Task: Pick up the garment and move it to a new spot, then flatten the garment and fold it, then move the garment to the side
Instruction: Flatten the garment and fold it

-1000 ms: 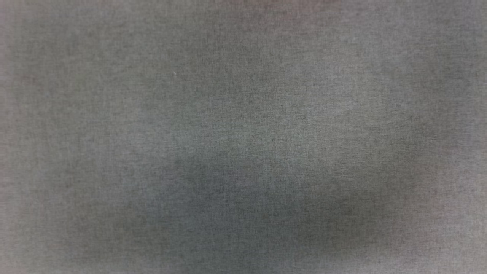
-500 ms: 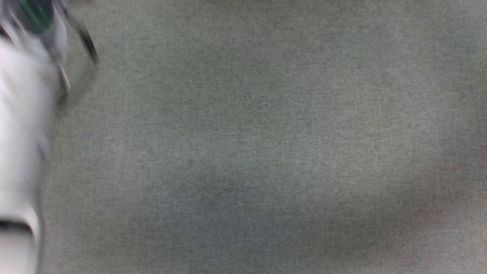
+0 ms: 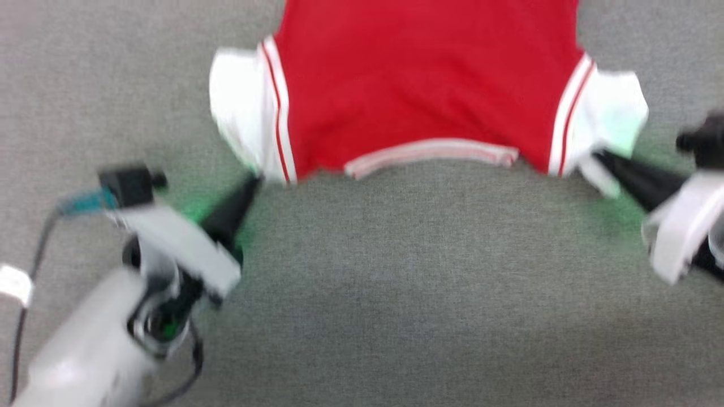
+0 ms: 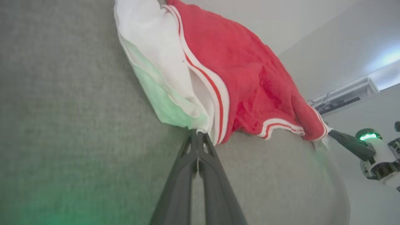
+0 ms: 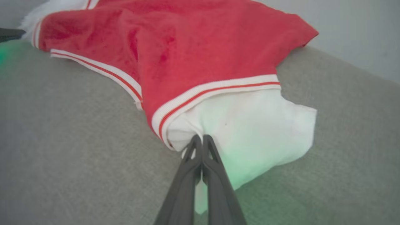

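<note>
The garment (image 3: 421,85) is bright red with white sleeves and white-and-red striped trim. It lies spread on the grey cloth surface (image 3: 396,282), reaching the top edge of the head view. My left gripper (image 3: 255,180) is shut, its tips pinching the lower corner of the left white sleeve (image 4: 156,72). The left wrist view shows that gripper (image 4: 197,132) closed at the sleeve's hem. My right gripper (image 3: 600,155) is shut on the other white sleeve (image 5: 250,125), with its tips (image 5: 200,137) buried in the cloth's edge. The picture is motion-blurred.
The grey surface (image 5: 78,156) stretches toward me below the garment. Its far edge (image 5: 343,67) meets a pale wall (image 5: 359,31) behind. The right gripper (image 4: 334,133) and its wrist with a green light (image 4: 368,136) appear at the right of the left wrist view.
My arms have come down into the head view with the garment: earlier the head camera saw bare grey surface, then a blurred pale arm at left, and now the garment and both grippers.
</note>
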Controlling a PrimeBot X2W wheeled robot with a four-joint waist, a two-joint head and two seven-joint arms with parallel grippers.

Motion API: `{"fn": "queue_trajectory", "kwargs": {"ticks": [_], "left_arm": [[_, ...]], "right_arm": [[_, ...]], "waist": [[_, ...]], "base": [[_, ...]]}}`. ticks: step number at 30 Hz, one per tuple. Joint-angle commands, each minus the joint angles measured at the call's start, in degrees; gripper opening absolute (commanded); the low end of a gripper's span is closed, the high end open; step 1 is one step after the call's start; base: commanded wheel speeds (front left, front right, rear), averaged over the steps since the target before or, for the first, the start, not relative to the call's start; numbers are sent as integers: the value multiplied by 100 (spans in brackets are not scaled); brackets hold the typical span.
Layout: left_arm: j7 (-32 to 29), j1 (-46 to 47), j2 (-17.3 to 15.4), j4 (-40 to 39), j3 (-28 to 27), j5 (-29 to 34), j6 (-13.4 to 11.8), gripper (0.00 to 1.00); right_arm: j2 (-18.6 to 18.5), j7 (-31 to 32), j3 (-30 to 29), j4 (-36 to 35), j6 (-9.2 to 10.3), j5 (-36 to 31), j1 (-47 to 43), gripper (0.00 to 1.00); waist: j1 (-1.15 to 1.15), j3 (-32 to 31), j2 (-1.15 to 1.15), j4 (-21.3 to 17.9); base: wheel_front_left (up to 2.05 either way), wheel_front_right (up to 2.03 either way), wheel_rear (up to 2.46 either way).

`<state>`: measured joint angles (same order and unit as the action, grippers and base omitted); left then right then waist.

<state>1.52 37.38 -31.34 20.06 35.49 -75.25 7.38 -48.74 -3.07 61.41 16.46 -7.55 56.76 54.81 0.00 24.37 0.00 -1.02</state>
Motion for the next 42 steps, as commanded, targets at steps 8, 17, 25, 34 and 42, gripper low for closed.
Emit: {"fn": "queue_trajectory", "kwargs": {"ticks": [8, 17, 25, 34, 42], "left_arm": [[12, -1430, -809, -952, 353, 68, -24, 0], [-166, -2774, -1965, -2542, 310, -277, -523, 0], [-214, -3708, -2664, -3597, 347, -601, -874, 0], [-171, -3420, -2470, -3691, 321, -410, -996, 0], [-533, -2821, -1921, -2836, 625, -120, -878, 0]], "right_arm": [[-706, 360, -285, -999, 11, 275, -1552, 0], [-1551, 1043, -850, -2360, 11, 489, -3100, 0], [-1789, 1530, -1482, -2962, 11, 481, -4088, 0], [-1371, 1927, -2259, -3033, 11, -133, -4625, 0], [-701, 2528, -2132, -2625, 11, -916, -4514, 0]], "waist": [[0, -564, 0, 62], [0, -708, 0, 70], [0, -669, 0, 64], [0, -535, 0, 161], [0, -355, 0, 145]], "base": [[0, 0, 0], [0, 0, 0], [0, 0, 0], [0, 0, 0], [0, 0, 0]]}}
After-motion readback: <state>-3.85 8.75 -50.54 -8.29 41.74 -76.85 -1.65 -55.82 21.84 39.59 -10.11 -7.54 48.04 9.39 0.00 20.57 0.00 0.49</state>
